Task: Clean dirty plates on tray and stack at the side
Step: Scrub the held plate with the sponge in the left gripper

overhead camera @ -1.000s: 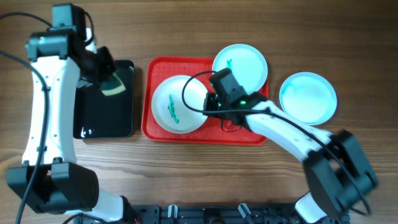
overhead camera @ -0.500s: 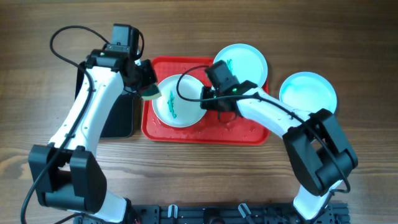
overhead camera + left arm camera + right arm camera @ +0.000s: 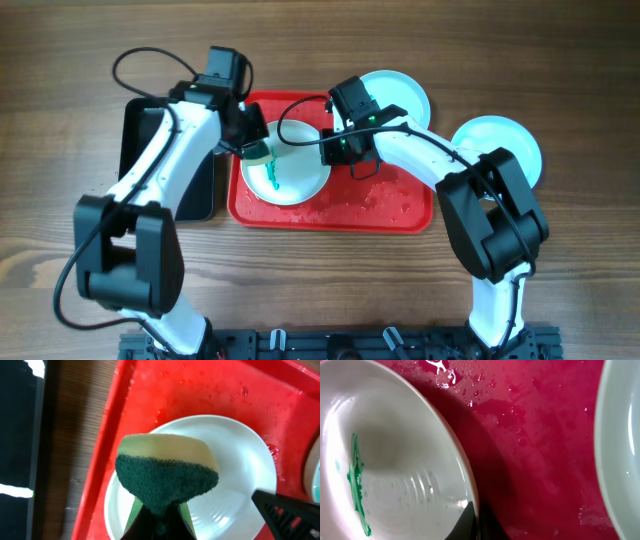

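A white plate [image 3: 290, 165] with a teal-green smear sits on the left part of the red tray [image 3: 390, 208]. My right gripper [image 3: 333, 150] is shut on that plate's right rim [image 3: 470, 495] and holds it tilted above the wet tray floor [image 3: 540, 450]. My left gripper [image 3: 252, 148] is shut on a green-and-yellow sponge [image 3: 167, 472], just above the plate's left edge [image 3: 240, 475]. A second plate [image 3: 400, 95] rests on the tray's far right corner; its edge shows in the right wrist view [image 3: 620, 460]. A third, pale-blue plate [image 3: 500, 145] lies on the table to the right.
A smaller black tray [image 3: 150, 170] lies left of the red tray, under my left arm; it also shows in the left wrist view [image 3: 20, 435]. Water drops cover the red tray's floor. The table is brown wood.
My left arm swung right from the black tray, bringing the sponge over the smeared plate. My right gripper moved down with the plate's rim; the plate shifted slightly.
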